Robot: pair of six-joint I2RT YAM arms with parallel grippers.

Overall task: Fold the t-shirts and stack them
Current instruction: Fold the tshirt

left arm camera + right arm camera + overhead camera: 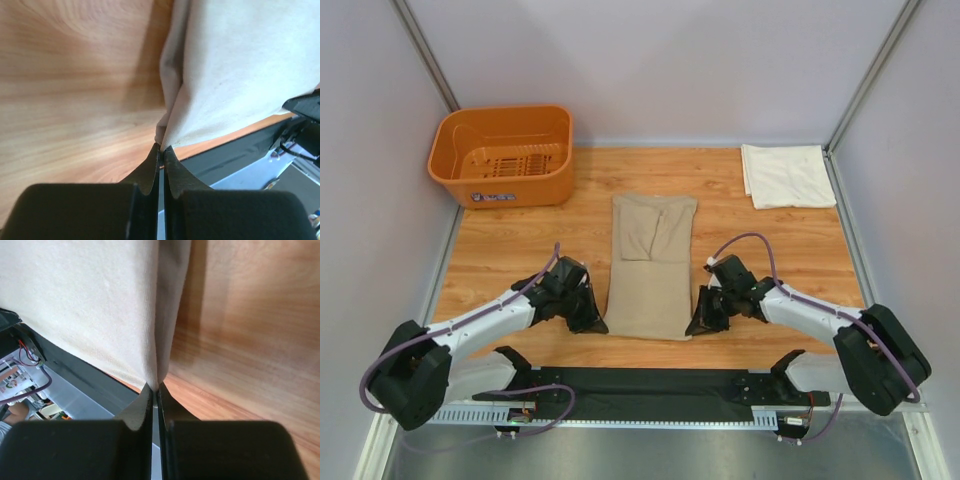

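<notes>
The tan-khaki t-shirt [650,265] lies as a long folded strip in the middle of the wooden table [520,250], sleeves folded in. My left gripper [595,322] is shut on its near left corner, where the cloth [240,65] is pinched at the fingertips. My right gripper [698,324] is shut on its near right corner, and the cloth [100,305] rises from the closed tips. The cream-white t-shirt [786,175] lies folded at the far right corner, away from both grippers.
An orange plastic basket [505,155] stands at the far left corner. A black bar [650,382] runs along the near edge between the arm bases. Grey walls enclose the table on three sides.
</notes>
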